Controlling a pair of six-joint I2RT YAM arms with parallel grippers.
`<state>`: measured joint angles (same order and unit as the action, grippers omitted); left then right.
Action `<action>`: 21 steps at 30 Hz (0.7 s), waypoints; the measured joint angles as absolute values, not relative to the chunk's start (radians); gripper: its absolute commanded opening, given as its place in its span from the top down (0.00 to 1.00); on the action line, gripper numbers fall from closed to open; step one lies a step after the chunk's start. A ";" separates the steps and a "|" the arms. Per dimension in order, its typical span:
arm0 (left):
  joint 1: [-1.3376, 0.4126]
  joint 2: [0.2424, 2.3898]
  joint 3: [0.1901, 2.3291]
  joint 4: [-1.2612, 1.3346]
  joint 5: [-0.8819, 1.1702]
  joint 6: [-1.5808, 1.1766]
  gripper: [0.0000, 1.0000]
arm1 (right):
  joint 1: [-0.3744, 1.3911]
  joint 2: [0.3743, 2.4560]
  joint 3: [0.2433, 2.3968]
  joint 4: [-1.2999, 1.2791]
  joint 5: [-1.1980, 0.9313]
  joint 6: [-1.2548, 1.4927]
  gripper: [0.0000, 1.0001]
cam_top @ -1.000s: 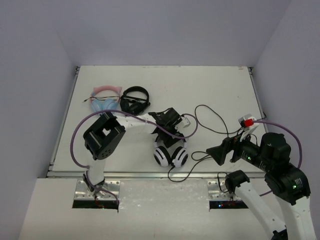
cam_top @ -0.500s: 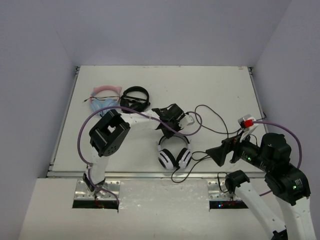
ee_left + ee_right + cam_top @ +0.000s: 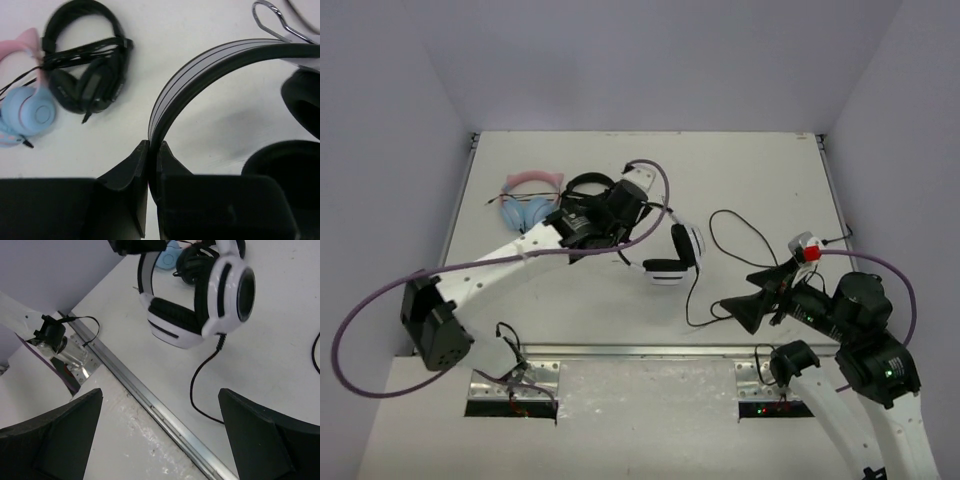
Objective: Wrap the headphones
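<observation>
**Left jaws clamped on headband, right jaws wide open**

I see the left arm [image 3: 510, 258] stretched out over the middle of the worktop [image 3: 760, 170]. The left jaws are clenched on the white-and-black headband of the headphones [image 3: 200, 70], pinching it edge-on between the two tips. The headphones hang from that grip near the worktop's centre, ear cups toward the right arm [image 3: 840, 320]. I cannot tell whether the cups touch the surface. The thin black cable [image 3: 197, 385] drops from the right-hand cup onto the worktop and trails in loose loops toward the right side. The right jaws are released, spread wide with nothing between them, high over the near edge and well apart from the headphones. The pink-and-blue cat-ear pair [image 3: 25, 110] and the all-black pair [image 3: 82, 80] lie side by side at the far left.
</observation>
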<state>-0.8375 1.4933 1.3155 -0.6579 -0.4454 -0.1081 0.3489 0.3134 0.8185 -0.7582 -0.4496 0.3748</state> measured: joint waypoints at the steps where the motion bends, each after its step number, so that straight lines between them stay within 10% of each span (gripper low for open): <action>1: -0.835 1.428 1.314 -0.677 -0.485 -0.152 1.00 | 0.349 0.311 0.796 -0.723 -0.468 0.378 0.01; 9: -0.845 1.043 1.325 -0.801 -0.636 -0.399 1.00 | 0.349 0.441 0.635 -0.380 -0.591 0.418 0.01; 21: -0.845 1.010 1.450 -0.870 -0.590 -0.508 1.00 | 0.364 0.687 0.492 0.149 -0.772 0.554 0.13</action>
